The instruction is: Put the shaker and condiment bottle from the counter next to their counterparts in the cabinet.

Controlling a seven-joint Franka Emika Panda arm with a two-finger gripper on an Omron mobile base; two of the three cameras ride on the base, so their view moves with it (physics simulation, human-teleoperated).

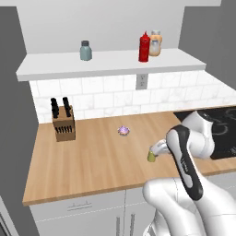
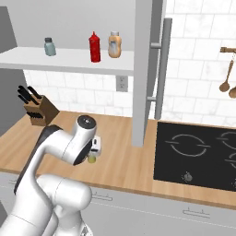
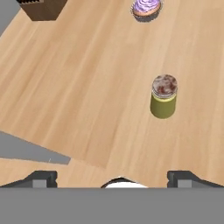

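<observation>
A simulated kitchen with a white tiled wall and a long light-brown wooden counter (image 1: 92, 152) over white drawers. Above it runs a wide white open cabinet shelf (image 1: 110, 64). On the shelf, a grey-teal shaker with a dark cap (image 1: 85, 50) stands toward the left. Toward the right, the red condiment bottle (image 1: 144, 47) stands upright just beside a squat orange-tan bottle with a white label (image 1: 156, 44).

On the counter, a wooden knife block (image 1: 63, 120) sits at the far left near the wall, and a small purple-frosted cupcake (image 1: 123, 131) sits mid-counter. A black cooktop (image 2: 198, 154) lies to the right.

The small olive-yellow shaker (image 3: 164, 96) stands upright on the counter, near the front edge. The gripper (image 3: 111, 177) hovers just beside it, jaws spread wide and holding nothing.
</observation>
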